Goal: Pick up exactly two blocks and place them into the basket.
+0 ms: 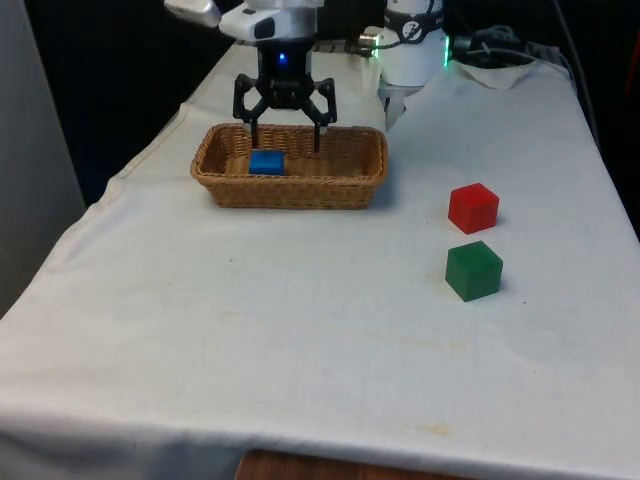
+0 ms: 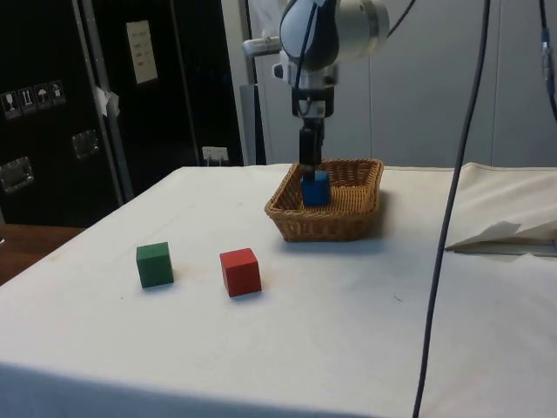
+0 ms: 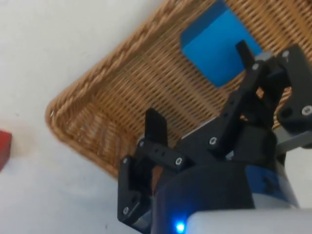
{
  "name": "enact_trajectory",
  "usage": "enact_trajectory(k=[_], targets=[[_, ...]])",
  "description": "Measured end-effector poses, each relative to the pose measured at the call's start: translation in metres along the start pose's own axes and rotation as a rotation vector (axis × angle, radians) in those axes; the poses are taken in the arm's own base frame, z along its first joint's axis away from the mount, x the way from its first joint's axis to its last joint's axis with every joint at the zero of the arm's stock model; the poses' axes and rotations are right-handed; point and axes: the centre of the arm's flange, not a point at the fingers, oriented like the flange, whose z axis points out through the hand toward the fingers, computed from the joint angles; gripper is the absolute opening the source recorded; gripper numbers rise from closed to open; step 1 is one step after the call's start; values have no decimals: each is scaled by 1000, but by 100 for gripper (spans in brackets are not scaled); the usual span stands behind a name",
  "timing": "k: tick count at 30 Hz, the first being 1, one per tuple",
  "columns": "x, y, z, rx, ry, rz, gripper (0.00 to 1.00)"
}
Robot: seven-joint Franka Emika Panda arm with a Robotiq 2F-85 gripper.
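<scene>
White-clothed worktop (image 1: 300,330): one block delivered.
We see the gripper (image 1: 285,140) spread wide and empty above the blue block (image 1: 266,162) in the basket (image 1: 290,190); red block (image 1: 473,207) and green block (image 1: 473,270) wait.

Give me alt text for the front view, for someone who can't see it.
An open black two-finger gripper hangs over a woven wicker basket that holds a blue cube block lying free at its end toward the front view's left. On the white tablecloth toward the front view's right sit a red cube block and, nearer the camera, a green cube block.
</scene>
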Motion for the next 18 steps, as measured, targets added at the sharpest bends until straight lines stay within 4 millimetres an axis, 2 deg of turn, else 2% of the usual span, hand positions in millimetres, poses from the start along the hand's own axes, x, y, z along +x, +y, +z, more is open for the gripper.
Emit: enact_trajectory(k=[12,18], targets=[[13,-32,-33,3,19,-15,100],[24,-55,-52,3,35,-25,100]])
